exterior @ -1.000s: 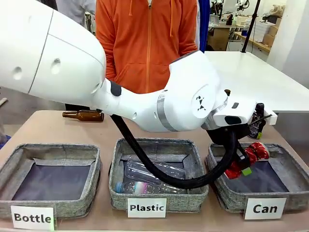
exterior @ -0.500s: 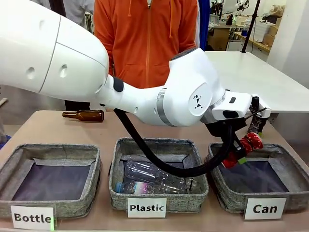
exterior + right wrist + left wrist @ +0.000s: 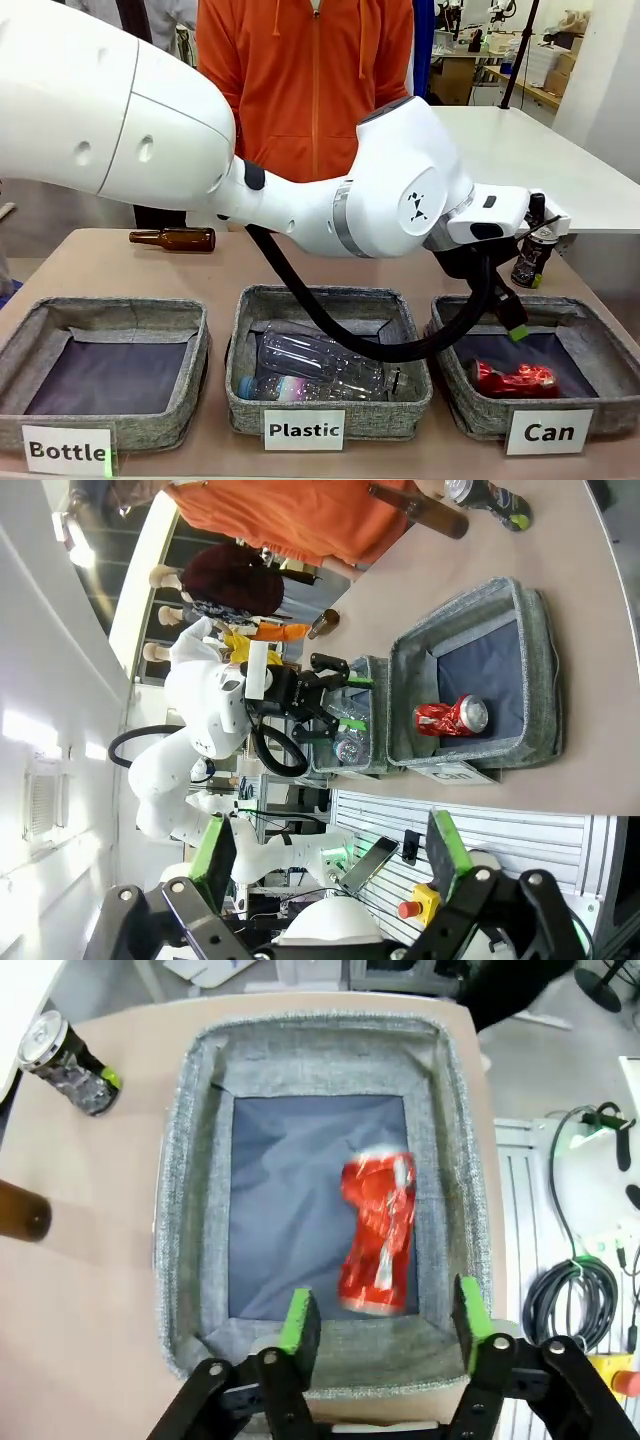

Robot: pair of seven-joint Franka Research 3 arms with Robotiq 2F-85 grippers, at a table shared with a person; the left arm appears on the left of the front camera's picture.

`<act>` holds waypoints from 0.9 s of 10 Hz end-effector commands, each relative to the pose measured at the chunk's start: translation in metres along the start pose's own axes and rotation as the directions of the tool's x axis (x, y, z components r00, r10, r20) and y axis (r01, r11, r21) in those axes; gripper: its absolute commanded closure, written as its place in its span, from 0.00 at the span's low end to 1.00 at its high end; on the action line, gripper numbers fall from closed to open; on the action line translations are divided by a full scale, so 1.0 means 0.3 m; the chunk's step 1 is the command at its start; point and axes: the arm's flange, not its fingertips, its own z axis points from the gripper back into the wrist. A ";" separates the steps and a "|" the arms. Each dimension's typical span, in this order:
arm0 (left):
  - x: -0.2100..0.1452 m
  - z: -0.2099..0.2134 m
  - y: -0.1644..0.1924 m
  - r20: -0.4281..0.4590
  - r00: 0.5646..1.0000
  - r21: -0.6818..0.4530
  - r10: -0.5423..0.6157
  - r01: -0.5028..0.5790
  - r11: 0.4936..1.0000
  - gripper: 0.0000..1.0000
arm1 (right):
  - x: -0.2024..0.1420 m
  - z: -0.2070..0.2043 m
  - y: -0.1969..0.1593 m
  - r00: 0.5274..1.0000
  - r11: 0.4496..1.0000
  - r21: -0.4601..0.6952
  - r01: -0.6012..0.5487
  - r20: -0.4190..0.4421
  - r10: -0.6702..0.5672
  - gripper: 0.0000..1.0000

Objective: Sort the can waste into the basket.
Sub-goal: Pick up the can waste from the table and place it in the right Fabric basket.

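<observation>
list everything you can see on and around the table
red can: one, shiny red, crushed, lying in the Can basket
dark can: one, dark with a silver top, upright on the table behind the Can basket
Can basket: one, grey, front right
Plastic basket: one, grey, front middle
Bottle basket: one, grey, front left
plastic bottles: at least two, clear, in the Plastic basket
brown bottles: two, brown, on the table beyond the baskets, one far left, one near the dark can
table: one, tan
person: one, orange hoodie, far side
left gripper: black, green pads, open above the Can basket
right gripper: black, green pads, open, back from the table
</observation>
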 end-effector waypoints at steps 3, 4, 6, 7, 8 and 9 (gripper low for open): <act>0.008 0.020 -0.005 0.014 0.999 0.011 0.032 -0.032 0.999 0.00 | -0.009 -0.001 0.014 1.000 1.000 0.012 0.006 0.010 -0.006 0.00; -0.004 0.061 -0.002 0.019 0.998 0.011 0.052 -0.052 0.999 0.00 | -0.009 -0.001 0.014 1.000 1.000 0.012 0.006 0.010 -0.006 0.00; -0.057 0.286 0.010 -0.092 0.978 -0.012 0.188 -0.190 0.982 0.00 | -0.009 -0.001 0.014 1.000 1.000 0.012 0.006 0.010 -0.006 0.00; -0.120 0.441 0.007 -0.105 0.957 -0.018 0.271 -0.274 0.962 0.00 | 0.000 0.000 0.000 1.000 1.000 0.000 0.000 0.000 0.000 0.00; -0.207 0.601 0.003 -0.096 0.933 -0.038 0.348 -0.352 0.935 0.00 | 0.009 -0.061 -0.002 0.999 1.000 -0.013 -0.008 -0.038 0.007 0.00; -0.308 0.751 0.010 -0.058 0.899 -0.086 0.435 -0.438 0.895 0.00 | 0.019 -0.145 0.004 0.996 1.000 -0.011 -0.011 -0.090 0.010 0.00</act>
